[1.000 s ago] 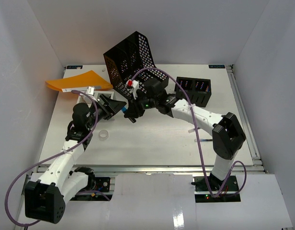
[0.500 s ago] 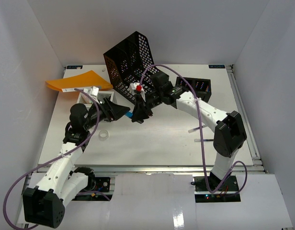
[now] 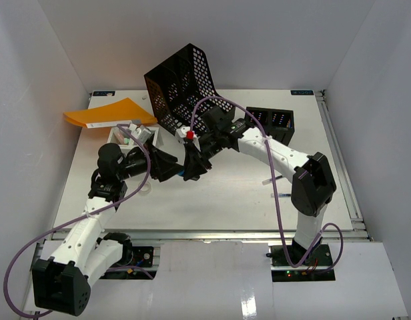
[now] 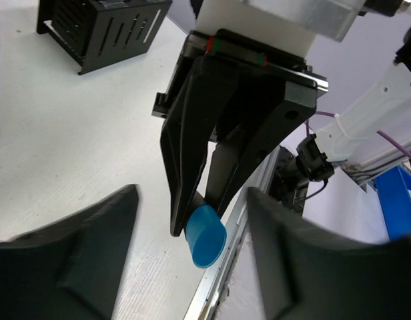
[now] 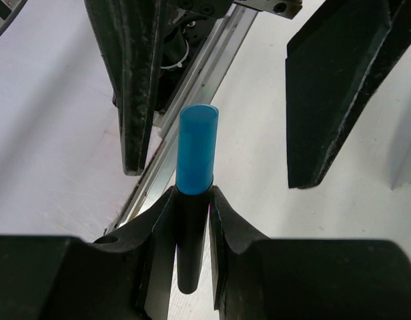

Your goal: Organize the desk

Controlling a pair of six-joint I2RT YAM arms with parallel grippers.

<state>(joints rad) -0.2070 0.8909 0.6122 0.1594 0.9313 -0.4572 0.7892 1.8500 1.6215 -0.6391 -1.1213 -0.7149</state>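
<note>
My right gripper [image 3: 194, 167] is shut on a marker with a black barrel and a blue cap [image 5: 197, 147], held well above the white desk [image 3: 225, 200]. The cap sticks out past the fingertips of the right gripper [image 5: 192, 207]. My left gripper [image 3: 167, 165] is open and empty and faces the right one. In the left wrist view the blue cap [image 4: 205, 237] sits between the wide-spread fingers of the left gripper [image 4: 192, 267], touching neither. In the right wrist view the left fingers [image 5: 135, 87] stand on either side, beyond the cap.
A black mesh basket [image 3: 182, 83] leans tilted at the back. An orange folder [image 3: 109, 113] lies at the back left, with a small white tray [image 3: 122, 135] in front of it. A black slotted organizer [image 3: 272, 123] stands at the back right. Loose pens [image 3: 275, 187] lie by the right arm.
The right gripper has carried the marker toward the front of the desk. The left gripper has swung right and toward the front, so its open fingers now flank the blue cap.
</note>
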